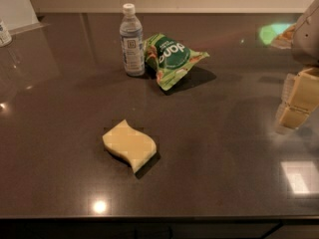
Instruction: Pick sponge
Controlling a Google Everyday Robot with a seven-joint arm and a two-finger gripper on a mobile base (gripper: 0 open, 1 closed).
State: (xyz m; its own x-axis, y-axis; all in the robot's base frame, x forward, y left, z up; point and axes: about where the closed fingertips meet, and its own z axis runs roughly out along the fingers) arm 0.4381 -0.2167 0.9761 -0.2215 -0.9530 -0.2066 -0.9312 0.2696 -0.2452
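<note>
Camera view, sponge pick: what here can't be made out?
Grey arm's tan-padded claw, far right above the dark countertop: mostly cut off by the right edge.
White-labelled container, far left: cropped by the left edge; unidentifiable.
Clear plastic water bottle: label print too small.
Pale yellow wavy foam sponge: fully visible except its underside.

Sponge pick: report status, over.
Tool at right edge, apart from the sponge. Sponge flat on counter, near front, untouched. Water bottle and green bag further back, not in the way.
</note>
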